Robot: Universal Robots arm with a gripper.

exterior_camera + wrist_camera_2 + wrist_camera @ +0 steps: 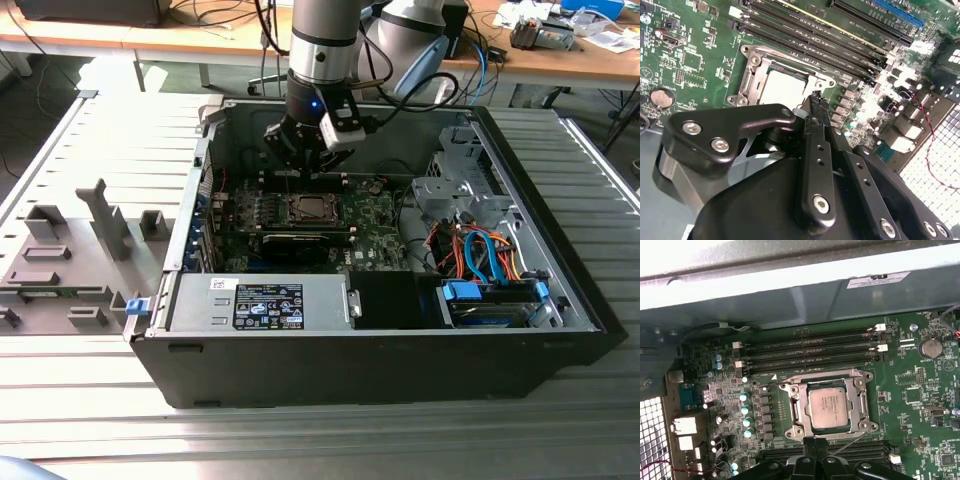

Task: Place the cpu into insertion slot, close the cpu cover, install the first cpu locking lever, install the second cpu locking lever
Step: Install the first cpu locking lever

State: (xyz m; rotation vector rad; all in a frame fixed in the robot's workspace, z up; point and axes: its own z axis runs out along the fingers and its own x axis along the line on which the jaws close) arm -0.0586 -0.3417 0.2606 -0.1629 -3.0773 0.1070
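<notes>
First wrist view | cpu (827, 407) lies just ahead of gripper (818, 445) | jaws together

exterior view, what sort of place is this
Probably a robotics lab or workshop: a robot arm reaches into an open computer case on a slatted metal table, with cluttered wooden desks behind.

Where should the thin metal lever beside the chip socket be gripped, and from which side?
Probably at its free end, by the tool, coming from above. The lever is a thin rod slanting away from the socket frame; its other end sits at the frame's corner, too close to the metal to pinch.
</notes>
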